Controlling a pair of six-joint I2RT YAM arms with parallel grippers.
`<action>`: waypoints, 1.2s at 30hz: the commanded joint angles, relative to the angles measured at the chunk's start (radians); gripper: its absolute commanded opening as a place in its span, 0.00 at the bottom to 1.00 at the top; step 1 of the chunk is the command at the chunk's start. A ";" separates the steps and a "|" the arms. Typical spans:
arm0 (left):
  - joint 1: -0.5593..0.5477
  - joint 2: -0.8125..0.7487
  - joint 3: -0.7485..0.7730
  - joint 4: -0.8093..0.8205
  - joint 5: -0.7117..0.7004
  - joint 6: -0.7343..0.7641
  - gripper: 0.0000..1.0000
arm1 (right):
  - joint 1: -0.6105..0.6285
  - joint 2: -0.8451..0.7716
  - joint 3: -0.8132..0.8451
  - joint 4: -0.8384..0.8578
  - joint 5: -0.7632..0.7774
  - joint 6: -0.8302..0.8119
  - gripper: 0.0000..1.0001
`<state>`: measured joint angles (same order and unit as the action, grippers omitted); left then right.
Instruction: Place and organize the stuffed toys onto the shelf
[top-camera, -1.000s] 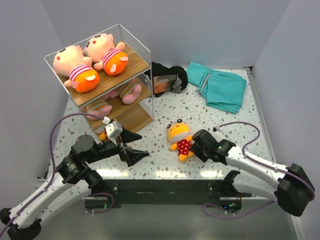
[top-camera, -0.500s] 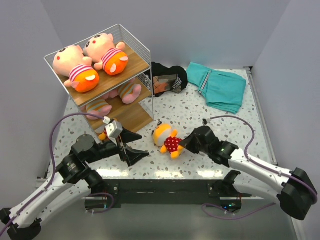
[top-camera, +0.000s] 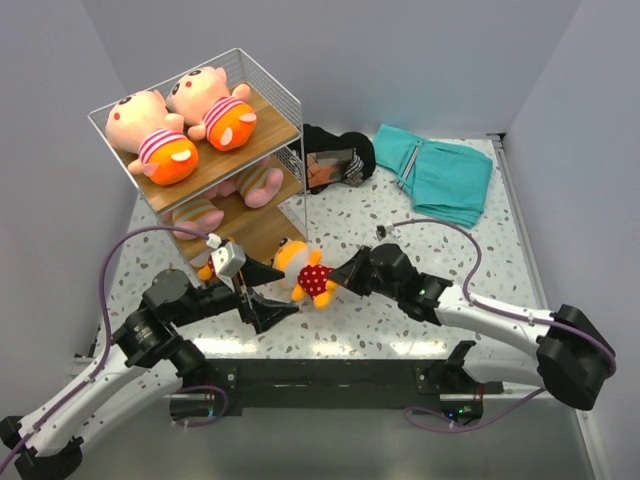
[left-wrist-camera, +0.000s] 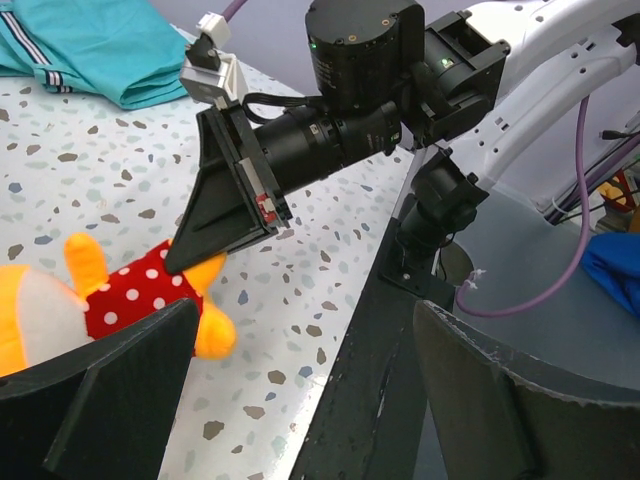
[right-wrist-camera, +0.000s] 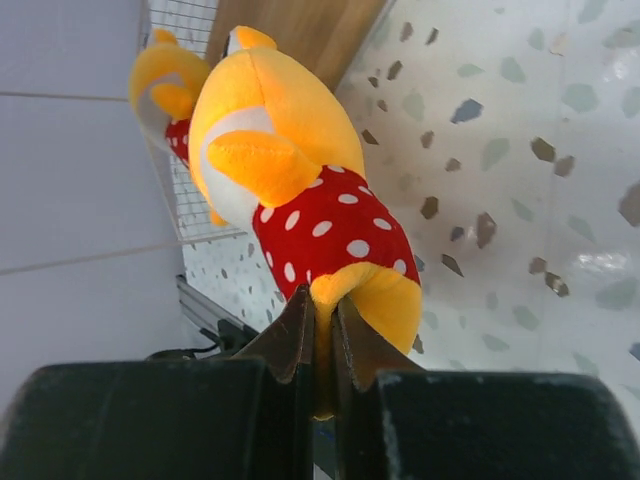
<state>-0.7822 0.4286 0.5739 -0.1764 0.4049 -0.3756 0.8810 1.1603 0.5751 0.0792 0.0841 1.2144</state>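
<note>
The right pincer (top-camera: 338, 277) is clamped on one orange foot of the yellow toy (top-camera: 303, 276), its fingers (right-wrist-camera: 290, 340) pressed together with only plush between them. The toy, in a red dotted outfit, sticks out from the pincer's tip with its head on the far side. Whether it clears the table (top-camera: 400, 230) I cannot tell. The left pincer (left-wrist-camera: 305, 320) faces the right one with its jaws spread wide and nothing in them, and the toy sits just in front of its fingertips, between the two pincers. Past the toy's head from the right pincer stands the shelf (top-camera: 285, 112), its lowest board closest. Two pink toys (top-camera: 150, 135) lie on the top board, with more on the board below. A second yellow toy (right-wrist-camera: 165, 85) rests against the mesh, beside the left pincer's wrist. The teal cloth (top-camera: 445, 170) and black bundle (top-camera: 335, 155) lie well apart from both pincers.
</note>
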 joint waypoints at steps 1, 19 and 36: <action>-0.006 -0.005 -0.003 0.038 0.017 -0.006 0.94 | 0.006 0.027 0.078 0.129 0.016 -0.016 0.00; -0.006 -0.002 -0.003 0.046 0.026 -0.006 0.94 | 0.003 0.436 0.193 0.557 0.080 -0.105 0.00; -0.005 -0.004 -0.006 0.051 0.037 -0.008 0.94 | 0.001 0.788 0.308 0.929 0.131 -0.018 0.00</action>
<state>-0.7822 0.4274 0.5739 -0.1730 0.4210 -0.3756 0.8818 1.9385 0.8524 0.8371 0.1448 1.1793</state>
